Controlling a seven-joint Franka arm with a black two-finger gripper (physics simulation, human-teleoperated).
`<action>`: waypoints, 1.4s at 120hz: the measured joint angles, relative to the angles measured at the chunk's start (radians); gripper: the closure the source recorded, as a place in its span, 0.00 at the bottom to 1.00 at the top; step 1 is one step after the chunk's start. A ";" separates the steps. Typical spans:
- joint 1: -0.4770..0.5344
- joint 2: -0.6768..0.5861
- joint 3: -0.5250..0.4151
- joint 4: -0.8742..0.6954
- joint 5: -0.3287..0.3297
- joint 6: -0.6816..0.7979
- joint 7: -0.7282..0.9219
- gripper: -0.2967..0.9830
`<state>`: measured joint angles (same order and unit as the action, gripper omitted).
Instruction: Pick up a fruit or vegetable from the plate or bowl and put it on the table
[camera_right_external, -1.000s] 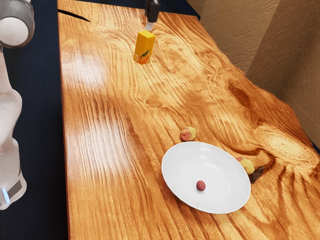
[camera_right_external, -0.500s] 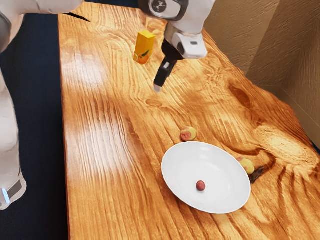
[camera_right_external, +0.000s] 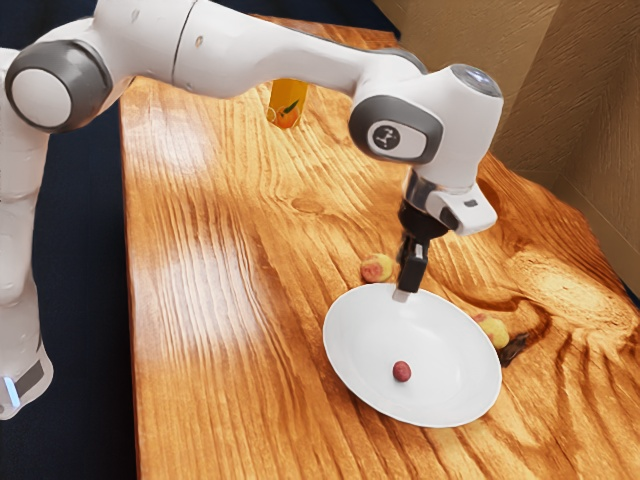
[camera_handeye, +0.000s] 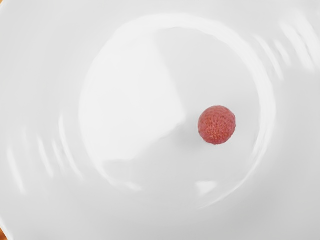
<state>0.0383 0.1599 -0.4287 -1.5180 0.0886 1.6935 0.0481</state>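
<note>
Item one: small red fruit (camera_right_external: 401, 371), in the white bowl (camera_right_external: 450, 358), untouched. Item two: my jaws, empty, above the bowl near its rim; whether apart or together, I cannot tell. Progress: reach well advanced, in my judgement; grasp, lift, carry and release onto the wooden surface (camera_right_external: 200, 300) outstanding.

Exterior view, particulars: two yellow-and-red fruits, one (camera_right_external: 376, 268) just beside the bowl, the other (camera_right_external: 491, 331) by its rim, next to a dark scrap (camera_right_external: 514, 349); orange carton (camera_right_external: 288, 104), well apart, partly hidden by my arm (camera_right_external: 280, 62). Wrist view, particulars: pebbled skin on the red fruit; round inner floor of the bowl, fruit lying off its centre.
</note>
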 joint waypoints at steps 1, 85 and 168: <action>-0.001 0.003 0.000 0.000 0.000 0.002 -0.005 0.25; -0.156 0.111 0.069 0.071 0.015 0.017 -0.280 0.25; -0.185 0.212 0.105 0.074 0.013 0.007 -0.369 0.25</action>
<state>-0.1462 0.3724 -0.3238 -1.4440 0.1019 1.7005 -0.3209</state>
